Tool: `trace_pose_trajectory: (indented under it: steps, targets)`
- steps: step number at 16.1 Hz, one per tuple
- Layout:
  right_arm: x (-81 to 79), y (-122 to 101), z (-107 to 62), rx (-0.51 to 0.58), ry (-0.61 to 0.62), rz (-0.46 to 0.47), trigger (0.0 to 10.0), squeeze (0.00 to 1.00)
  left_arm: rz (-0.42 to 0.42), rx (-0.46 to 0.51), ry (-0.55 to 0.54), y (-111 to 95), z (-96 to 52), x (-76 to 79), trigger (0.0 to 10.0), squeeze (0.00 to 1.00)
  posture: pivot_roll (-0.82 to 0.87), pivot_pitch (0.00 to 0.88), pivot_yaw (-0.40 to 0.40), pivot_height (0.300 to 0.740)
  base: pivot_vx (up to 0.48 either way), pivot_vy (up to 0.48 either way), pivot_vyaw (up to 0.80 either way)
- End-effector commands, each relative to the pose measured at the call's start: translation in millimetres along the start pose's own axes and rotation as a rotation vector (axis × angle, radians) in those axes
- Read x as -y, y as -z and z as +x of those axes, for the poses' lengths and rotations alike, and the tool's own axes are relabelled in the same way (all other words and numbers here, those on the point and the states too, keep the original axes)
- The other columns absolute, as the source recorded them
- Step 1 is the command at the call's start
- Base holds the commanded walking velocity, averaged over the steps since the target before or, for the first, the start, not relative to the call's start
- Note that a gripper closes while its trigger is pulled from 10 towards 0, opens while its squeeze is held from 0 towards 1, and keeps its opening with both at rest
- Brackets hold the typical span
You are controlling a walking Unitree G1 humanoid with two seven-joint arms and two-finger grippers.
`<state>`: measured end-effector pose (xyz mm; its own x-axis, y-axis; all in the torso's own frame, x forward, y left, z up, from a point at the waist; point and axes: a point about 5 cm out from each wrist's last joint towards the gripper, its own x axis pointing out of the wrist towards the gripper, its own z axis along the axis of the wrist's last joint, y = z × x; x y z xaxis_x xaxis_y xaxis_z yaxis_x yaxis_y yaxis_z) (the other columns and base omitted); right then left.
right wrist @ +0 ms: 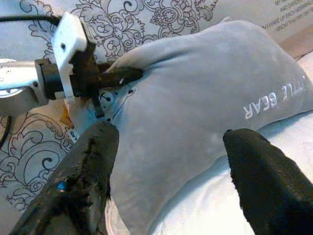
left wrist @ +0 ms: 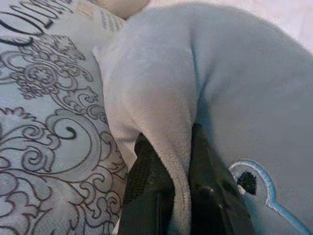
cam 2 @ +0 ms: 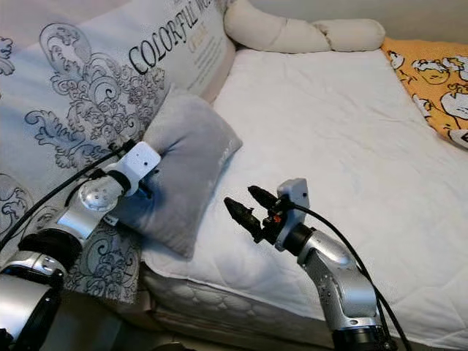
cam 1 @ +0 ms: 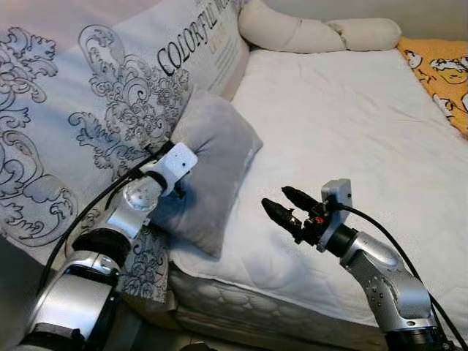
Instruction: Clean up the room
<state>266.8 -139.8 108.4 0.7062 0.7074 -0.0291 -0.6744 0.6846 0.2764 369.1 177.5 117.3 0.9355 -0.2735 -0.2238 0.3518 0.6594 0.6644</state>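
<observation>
The left gripper [left wrist: 178, 196] has its two black fingers pinched on an edge of the grey pillow [cam 1: 212, 172], which leans at the near corner of the white mattress [cam 1: 351, 124] against the large patterned pillow [cam 1: 95, 110] — held, then, but to my eye not yet carried anywhere. The right gripper [cam 1: 287, 205] hovers over the sheet just beside that cushion, fingers spread and holding nothing. I judge the tidying to be at an early stage (the cream bolster [cam 1: 314, 33] and the yellow printed blanket [cam 1: 439, 73] lie at the far end of the bed) — placing the grey pillow seems the step in hand.
</observation>
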Motion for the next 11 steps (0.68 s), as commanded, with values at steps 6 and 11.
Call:
trace_pose_trajectory:
  steps: [6, 11]
  targets:
    - [-4.7, 7.2, 1.0, 0.02, 0.093, -0.016, 10.0, 1.0, -0.192, 0.096, -0.063, -7.0, -3.0, -16.0, 10.0, 1.0, 0.0, 0.0, 0.113, 0.74, 0.0, 0.0, 0.0]
    - [-5.1, 6.4, -16.1, 0.091, 0.238, 0.033, 10.0, 1.0, -0.194, 0.312, -0.122, -23.0, -23.5, -11.5, 10.0, 1.0, 0.02, 0.0, 0.083, 0.74, 0.0, 0.0, 0.0]
